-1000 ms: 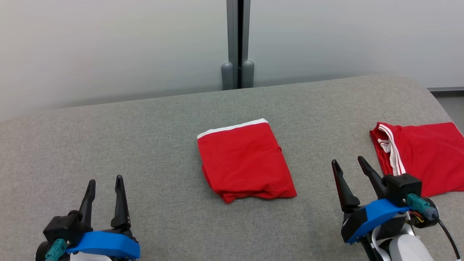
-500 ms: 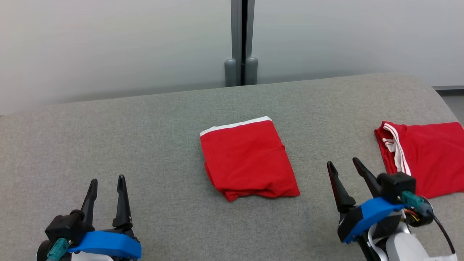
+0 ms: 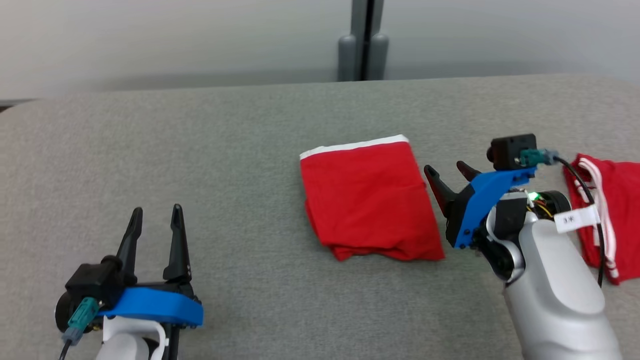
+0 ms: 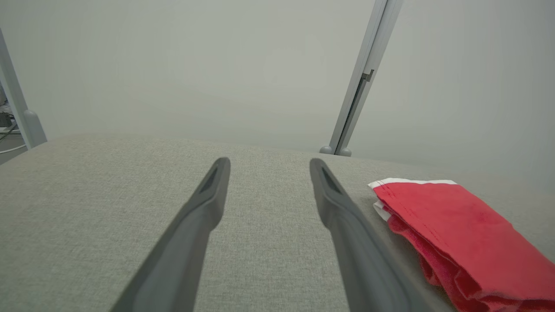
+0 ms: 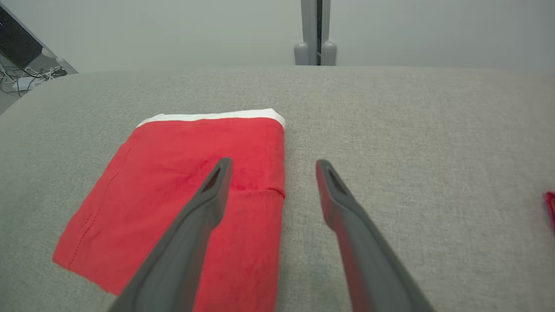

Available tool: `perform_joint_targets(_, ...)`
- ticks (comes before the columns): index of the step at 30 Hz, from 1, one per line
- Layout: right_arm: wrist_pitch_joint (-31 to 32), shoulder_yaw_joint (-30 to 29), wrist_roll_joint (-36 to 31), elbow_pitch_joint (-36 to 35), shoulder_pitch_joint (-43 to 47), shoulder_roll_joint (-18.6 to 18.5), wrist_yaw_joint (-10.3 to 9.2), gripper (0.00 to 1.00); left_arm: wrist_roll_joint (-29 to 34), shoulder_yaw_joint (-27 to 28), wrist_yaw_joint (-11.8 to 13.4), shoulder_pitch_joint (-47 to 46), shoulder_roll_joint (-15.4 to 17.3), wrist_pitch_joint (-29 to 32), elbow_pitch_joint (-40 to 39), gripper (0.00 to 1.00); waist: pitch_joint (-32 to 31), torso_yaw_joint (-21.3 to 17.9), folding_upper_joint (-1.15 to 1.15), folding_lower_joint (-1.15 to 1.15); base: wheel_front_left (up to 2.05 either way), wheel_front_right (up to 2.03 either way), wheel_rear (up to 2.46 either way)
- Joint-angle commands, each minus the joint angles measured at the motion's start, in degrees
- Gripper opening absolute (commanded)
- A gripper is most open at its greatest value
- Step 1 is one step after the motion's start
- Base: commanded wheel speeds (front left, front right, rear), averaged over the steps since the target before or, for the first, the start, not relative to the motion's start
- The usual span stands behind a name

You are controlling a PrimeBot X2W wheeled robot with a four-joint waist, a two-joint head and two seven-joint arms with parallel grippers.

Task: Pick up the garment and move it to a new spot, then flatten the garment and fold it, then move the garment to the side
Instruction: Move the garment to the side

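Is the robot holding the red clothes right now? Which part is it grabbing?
Nothing is held. The left gripper and right gripper are both open and empty; the right one is beside the folded red garment's right edge.

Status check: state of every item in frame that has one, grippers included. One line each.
folded red garment: folded, lying flat on the table, white band along its far edge, not held.
second red garment: lying at the table's right side, white stripes showing, cut off by the picture's edge, not held.
left gripper: jaws open, empty, apart from both garments.
right gripper: jaws open, empty, at the folded red garment's right edge.
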Motion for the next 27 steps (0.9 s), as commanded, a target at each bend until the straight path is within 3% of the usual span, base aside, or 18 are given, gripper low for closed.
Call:
perform_joint_targets(1, 0.6, -0.3, -0.1, 2.6, -2.1, 0.0, 0.04, 1.0, 0.4, -0.4, -0.3, -1.4, -0.1, 0.0, -0.2, 1.0, 2.2, 2.5, 0.0, -0.01, 0.0, 0.0, 0.0)
perform_joint_targets(8, 2.2, -4.1, -4.3, 16.6, -8.1, 0.0, 0.04, 1.0, 0.6, -1.5, -1.3, -4.2, -0.3, -0.2, 1.0, 1.0, 5.3, 6.3, 0.0, -0.01, 0.0, 0.0, 0.0)
perform_joint_targets(13, 2.9, -1.7, -2.0, 24.2, -9.9, 0.2, 0.05, 1.0, 0.6, -1.9, -1.5, -5.0, -0.4, -0.5, 2.0, 1.0, 6.0, 6.8, 0.0, -0.01, 0.0, 0.0, 0.0)
perform_joint_targets(14, 3.0, -0.6, -1.5, 25.1, -10.1, 0.2, 0.06, 0.54, 0.5, -1.8, -1.5, -4.9, -0.4, -0.5, 2.2, 1.0, 6.0, 6.6, 0.0, -0.01, 0.0, 0.0, 0.0)
perform_joint_targets(15, 2.7, 1.0, -0.4, 25.5, -10.6, 0.3, 0.12, 0.0, 0.5, -1.6, -1.5, -4.7, -0.3, -0.6, 2.2, 1.0, 6.0, 6.1, 0.0, -0.01, 0.0, 0.0, 0.0)
perform_joint_targets(22, 3.0, 13.3, 2.1, 21.8, -15.2, 0.0, 0.09, 0.0, 0.4, -0.4, -1.1, -4.0, 0.8, -0.9, 2.1, 1.0, 5.1, -0.2, 0.0, -0.01, 0.0, 0.0, 0.0)
perform_joint_targets(27, 7.0, 24.0, 6.9, 14.4, -18.2, -4.0, 0.02, 0.0, 0.7, 0.9, -0.3, -2.7, 1.4, -1.1, -0.3, 1.0, 4.6, -7.3, 0.0, -0.01, 0.0, 0.0, 0.0)
